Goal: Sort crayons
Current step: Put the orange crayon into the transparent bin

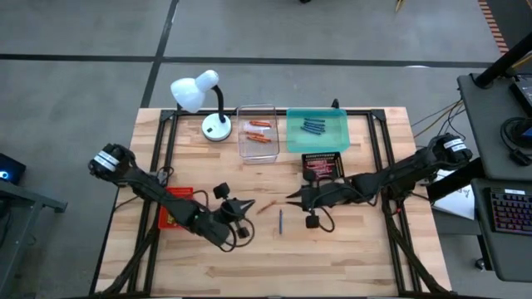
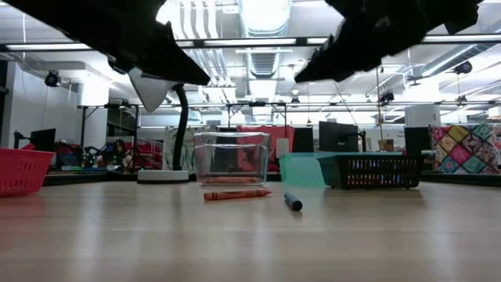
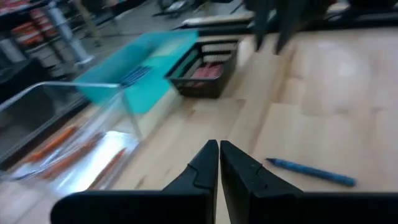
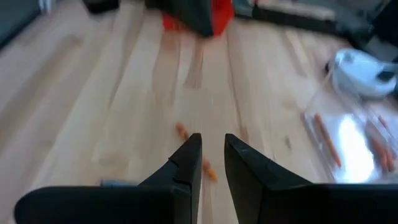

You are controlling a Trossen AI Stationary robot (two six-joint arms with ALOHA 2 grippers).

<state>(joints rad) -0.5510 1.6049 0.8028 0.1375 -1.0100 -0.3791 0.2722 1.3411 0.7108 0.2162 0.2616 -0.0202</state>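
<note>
Most crayons look sorted: orange ones in my clear tray (image 1: 257, 133), blue in the teal tray (image 1: 317, 130) at the table's far edge. Two remain mid-table: an orange crayon (image 1: 266, 207) and a blue crayon (image 1: 281, 220). My right gripper (image 1: 293, 197) hangs slightly parted and empty above them; my left gripper (image 1: 252, 206) is closed.

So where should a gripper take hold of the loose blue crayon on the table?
Probably mid-length on the blue crayon, coming straight down from above, fingers closing across its thin width. It lies flat on the bare table, apart from the orange crayon, so both long sides look free.
</note>
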